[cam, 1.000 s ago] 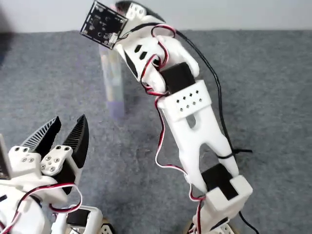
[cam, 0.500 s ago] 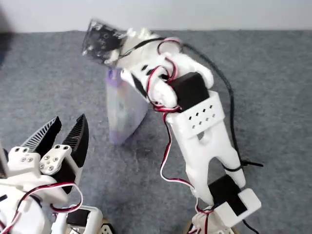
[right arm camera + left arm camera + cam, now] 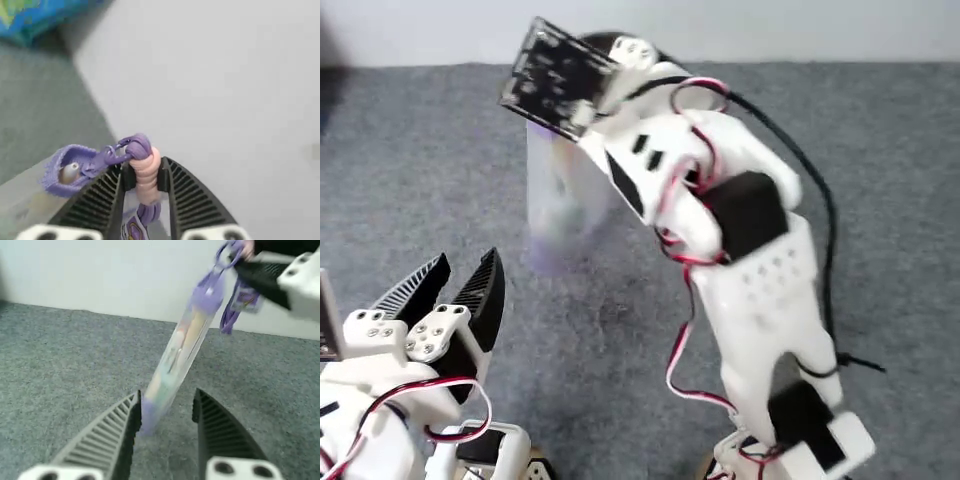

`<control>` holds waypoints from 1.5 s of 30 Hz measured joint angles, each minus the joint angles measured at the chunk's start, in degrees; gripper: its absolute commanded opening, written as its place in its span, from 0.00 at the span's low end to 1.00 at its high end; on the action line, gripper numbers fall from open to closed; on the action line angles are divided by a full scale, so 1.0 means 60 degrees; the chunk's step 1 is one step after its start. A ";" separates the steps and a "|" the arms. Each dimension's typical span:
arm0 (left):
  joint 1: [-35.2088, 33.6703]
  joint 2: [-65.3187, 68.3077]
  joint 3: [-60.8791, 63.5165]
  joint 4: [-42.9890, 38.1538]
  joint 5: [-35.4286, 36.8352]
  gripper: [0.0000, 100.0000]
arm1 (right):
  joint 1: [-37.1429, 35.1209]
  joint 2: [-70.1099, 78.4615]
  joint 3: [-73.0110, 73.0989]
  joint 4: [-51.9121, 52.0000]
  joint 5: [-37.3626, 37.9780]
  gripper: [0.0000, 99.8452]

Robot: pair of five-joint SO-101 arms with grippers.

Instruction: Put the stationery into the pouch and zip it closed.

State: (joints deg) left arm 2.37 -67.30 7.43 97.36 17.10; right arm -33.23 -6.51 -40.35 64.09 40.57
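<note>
Over grey carpet (image 3: 880, 150), right claw (image 3: 142, 165) clamps the pouch (image 3: 175, 360) by its zipper pull (image 3: 136, 146), tag (image 3: 243, 297) unreadable; left claw (image 3: 166, 394) apart.

Soft even light, fairly bright, faint diffuse shadow on mat (image 3: 420, 150) nr pouch (image 3: 555, 205)

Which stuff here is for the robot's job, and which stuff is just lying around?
For the job:
the pouch, with coloured things inside
its zip pull, pinched in the right gripper
the left gripper, open near the pouch's bottom

Just lying about:
a blue thing
the grey table cover
</note>
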 measured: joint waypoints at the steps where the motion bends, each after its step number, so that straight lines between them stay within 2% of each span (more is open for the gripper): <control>1: 0.0000 0.0000 0.0000 0.0000 0.0000 0.17 | 0.0059 -0.0147 0.0000 -0.0088 -0.0029 0.01; 10: 0.0000 0.0000 0.0000 0.0000 0.0000 0.17 | 0.0996 -0.1055 -0.0015 -0.0835 -0.0117 0.01; 13: 0.0000 0.0000 0.0000 0.0000 0.0000 0.17 | 0.0938 -0.1172 0.0117 0.0615 -0.0147 0.01; 18: 0.0000 0.0000 0.0000 0.0000 0.0000 0.17 | 0.1055 -0.1158 0.2315 0.5026 -0.0161 0.01; 20: 0.0000 0.0000 0.0000 0.0000 0.0000 0.17 | 0.0967 -0.1289 0.3121 0.5744 -0.0161 0.01; 24: 0.0000 0.0000 0.0000 0.0000 0.0000 0.17 | 0.1055 -0.1773 0.3707 0.5817 -0.0190 0.01; 33: 0.0000 0.0000 0.0000 0.0000 0.0000 0.17 | 0.1055 -0.2344 0.4176 0.5055 -0.0176 0.01; 45: 0.0000 0.0000 0.0000 0.0000 0.0000 0.17 | 0.1011 -0.3678 0.4249 -0.0733 -0.0161 0.01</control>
State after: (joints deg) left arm 2.37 -67.30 7.43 97.36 17.10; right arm -27.16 -28.57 -14.86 59.69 39.60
